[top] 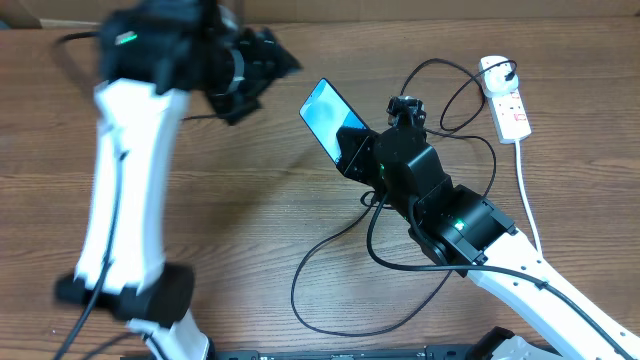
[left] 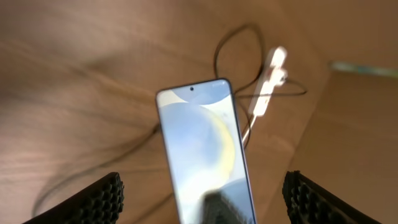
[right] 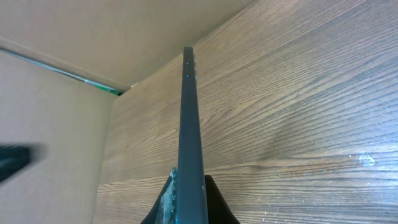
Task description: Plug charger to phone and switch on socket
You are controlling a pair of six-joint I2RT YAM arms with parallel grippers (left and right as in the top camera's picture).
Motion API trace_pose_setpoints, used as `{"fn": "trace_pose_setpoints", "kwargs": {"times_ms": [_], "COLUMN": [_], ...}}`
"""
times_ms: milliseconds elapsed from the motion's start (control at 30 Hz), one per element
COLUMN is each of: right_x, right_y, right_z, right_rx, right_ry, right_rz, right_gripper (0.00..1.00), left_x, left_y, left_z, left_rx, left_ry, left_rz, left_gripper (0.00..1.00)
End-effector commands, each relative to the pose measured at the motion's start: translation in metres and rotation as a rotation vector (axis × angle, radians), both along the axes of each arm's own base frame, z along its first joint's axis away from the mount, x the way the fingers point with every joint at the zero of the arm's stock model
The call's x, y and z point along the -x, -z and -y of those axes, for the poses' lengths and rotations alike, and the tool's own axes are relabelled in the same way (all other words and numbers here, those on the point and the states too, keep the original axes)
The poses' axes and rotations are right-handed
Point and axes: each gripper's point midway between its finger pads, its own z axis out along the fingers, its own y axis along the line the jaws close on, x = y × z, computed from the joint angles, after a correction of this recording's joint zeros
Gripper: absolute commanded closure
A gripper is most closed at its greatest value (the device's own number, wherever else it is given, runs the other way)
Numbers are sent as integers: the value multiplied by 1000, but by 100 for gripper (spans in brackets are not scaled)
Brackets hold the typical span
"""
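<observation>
Slim smartphone with a light blue screen (top: 328, 112) sits tilted above the brown wooden table (top: 240, 220), its lower end clamped edge-on in the right gripper (top: 358, 155). The left gripper (top: 255, 70), blurred, has its fingers spread wide. A thin black charger cable (top: 296, 288) loops across the wood to the white power strip (top: 505, 100) at the far right.

The phone (top: 328, 112) is held clear of the table (top: 240, 230), near its middle, gripped at its nearer end between the fingers of the right gripper (top: 352, 152). The left gripper (top: 270, 65) is placed to the left of the phone, apart from it. The socket (top: 507, 100) is laid at the far right of the table, well apart from the phone. The charger (top: 294, 290) is run from the socket's far end in loops across the table, under the right arm, to a wide loop nearer the front. A cord (top: 522, 180) is led from the socket's near end toward the front.
</observation>
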Motion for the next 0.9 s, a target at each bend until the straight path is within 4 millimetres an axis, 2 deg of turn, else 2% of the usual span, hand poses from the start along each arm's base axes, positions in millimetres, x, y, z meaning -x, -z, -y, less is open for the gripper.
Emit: {"fn": "trace_pose_setpoints", "kwargs": {"times_ms": [0, 67, 233, 433, 567, 700, 800, 867], "right_x": [-3, -2, 2, 2, 6, 8, 8, 9], "right_y": [-32, -33, -44, -48, -59, -71, -71, -71], "right_z": [0, -2, -16, -20, -29, -36, -37, -38], "right_rx": [-83, -132, -196, -235, -295, -367, -393, -411], "right_ry": [34, 43, -23, -29, -75, -98, -86, -89], "right_rz": [51, 25, 37, 33, 40, 39, 21, 6], "right_gripper": [96, 96, 96, 96, 96, 96, 96, 96], "left_x": [37, 57, 103, 139, 140, 127, 106, 92], "left_y": [-59, -74, -90, -104, -93, -60, -38, -30], "left_z": [-45, -60, -100, -105, -106, -99, -75, -55], "left_rx": [-153, -208, -326, -325, -321, -283, -182, -94], "left_ry": [-3, -13, -100, -93, -106, -115, -36, 31], "left_rz": [252, 305, 340, 414, 370, 242, 206, 221], "left_gripper": [21, 20, 20, 19, 18, 18, 18, 18]}}
